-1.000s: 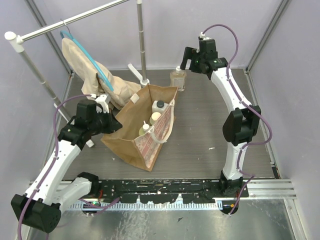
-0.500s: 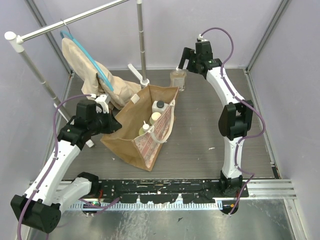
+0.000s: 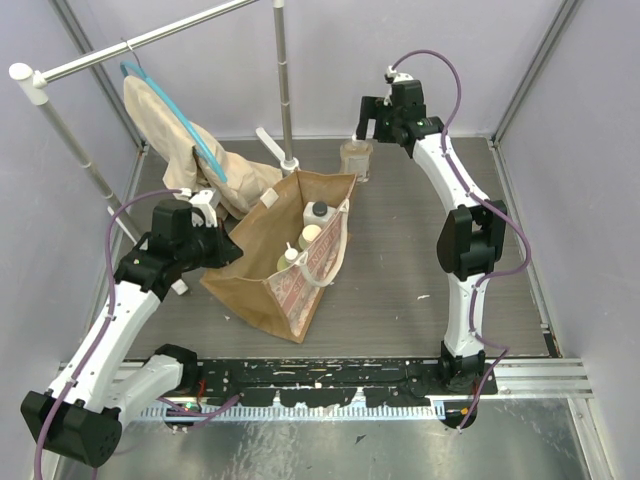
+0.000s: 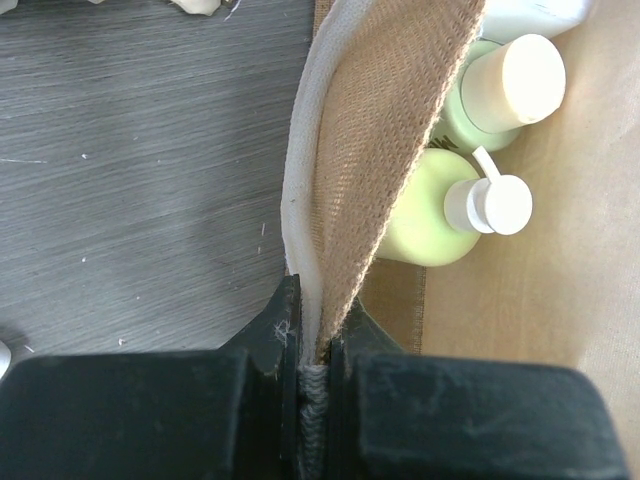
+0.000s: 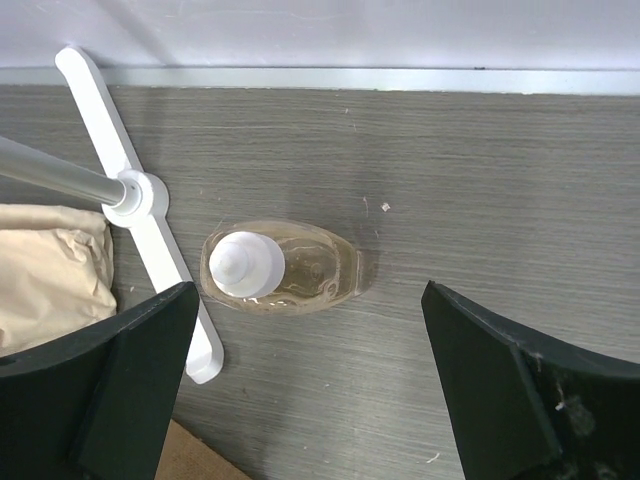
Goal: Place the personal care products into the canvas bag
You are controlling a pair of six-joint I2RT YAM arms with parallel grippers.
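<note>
The tan canvas bag (image 3: 262, 268) stands open mid-table, its reddish print on the right side. Inside it are the white bottle with black cap (image 3: 318, 214) and two yellow-green bottles (image 3: 290, 259), which also show in the left wrist view (image 4: 430, 215). My left gripper (image 3: 232, 252) is shut on the bag's cream-edged rim (image 4: 330, 170). The squat amber bottle (image 3: 356, 157) stands at the back of the table beyond the bag. My right gripper (image 3: 368, 118) is open above it; in the right wrist view the bottle (image 5: 285, 267) lies just beyond the wide-apart fingers (image 5: 110, 385).
A white rack foot (image 5: 140, 200) and its upright pole (image 3: 283, 90) stand just left of the amber bottle. A beige garment (image 3: 190, 150) on a blue hanger drapes at the back left. Purple walls close in the back and sides.
My right gripper has moved slightly left, coming over the amber bottle. The left arm and the bag have not moved.
</note>
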